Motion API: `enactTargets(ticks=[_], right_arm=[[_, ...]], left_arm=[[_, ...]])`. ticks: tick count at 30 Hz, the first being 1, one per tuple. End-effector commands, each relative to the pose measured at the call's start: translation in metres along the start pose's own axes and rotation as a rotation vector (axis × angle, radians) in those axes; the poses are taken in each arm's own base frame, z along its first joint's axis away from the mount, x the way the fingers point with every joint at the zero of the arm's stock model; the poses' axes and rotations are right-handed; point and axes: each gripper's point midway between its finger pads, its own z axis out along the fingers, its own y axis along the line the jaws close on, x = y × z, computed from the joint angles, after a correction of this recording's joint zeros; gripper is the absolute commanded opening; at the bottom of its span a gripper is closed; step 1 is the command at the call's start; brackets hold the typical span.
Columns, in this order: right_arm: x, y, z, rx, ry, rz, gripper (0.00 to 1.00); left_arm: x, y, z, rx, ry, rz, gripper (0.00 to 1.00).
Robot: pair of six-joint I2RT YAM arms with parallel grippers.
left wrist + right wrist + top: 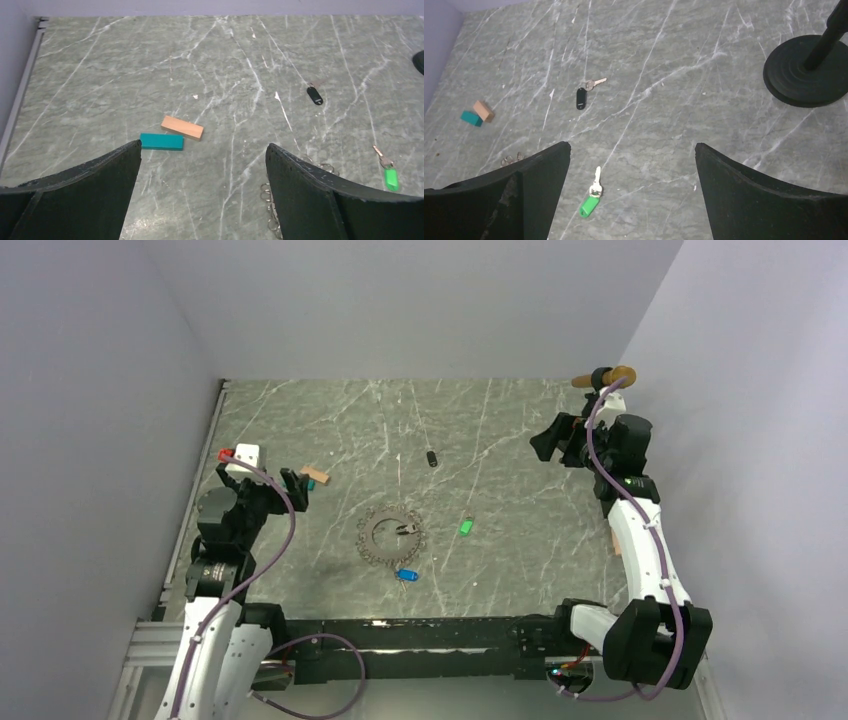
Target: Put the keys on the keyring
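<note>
Keyring (392, 536) rests flat on the marble table (520, 570). Nearest of all, just beside the keyring's near rim, lies the blue-tagged key (405, 575). The green-tagged key (465, 527) lies to the keyring's right, apart from it. Left of the keyring and a little beyond it, the left gripper (203, 150) hangs over the table with its jaws wide apart and nothing between them. Just past it lie a teal block (161, 141) and a tan block (182, 128), touching. Beyond the keyring and to its right lies a black-tagged key (432, 458). Far right of the keyring, the right gripper (633, 147) is raised, its jaws spread and empty.
</note>
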Motion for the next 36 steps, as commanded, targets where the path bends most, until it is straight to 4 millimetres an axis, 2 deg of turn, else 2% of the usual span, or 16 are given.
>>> enactTargets(ticks=[1, 4, 10, 13, 20, 25, 30, 34, 36], right_arm=[[-0.006, 0.004, -0.002, -0.019, -0.028, 0.022, 1.00], [0.002, 0.019, -0.003, -0.116, -0.012, -0.027, 1.00], [0.028, 0.058, -0.011, -0.420, 0.011, -0.171, 1.00], [0.054, 0.089, -0.021, -0.653, 0.054, -0.316, 1.00], [0.114, 0.136, -0.030, -0.985, 0.209, -0.704, 1.00], [0.164, 0.150, -0.032, -1.204, 0.278, -0.995, 1.00], [0.200, 0.154, -0.027, -1.260, 0.349, -1.093, 1.00], [0.201, 0.160, -0.028, -1.257, 0.362, -1.044, 1.00], [0.193, 0.167, -0.031, -1.262, 0.367, -0.995, 1.00]], left_arm=[[-0.021, -0.020, -0.002, 0.106, -0.054, -0.003, 0.98], [-0.020, -0.029, -0.002, 0.157, -0.045, -0.002, 0.98], [-0.016, -0.049, -0.004, 0.270, -0.027, 0.005, 0.98], [-0.014, -0.056, -0.003, 0.312, -0.015, 0.000, 0.98], [-0.003, -0.084, -0.004, 0.483, 0.052, -0.011, 0.98], [0.001, -0.090, -0.002, 0.526, 0.085, -0.018, 0.98], [0.004, -0.104, -0.004, 0.626, 0.096, -0.031, 0.98], [0.008, -0.123, -0.010, 0.754, 0.113, -0.056, 0.98], [0.013, -0.135, -0.013, 0.806, 0.139, -0.058, 0.98]])
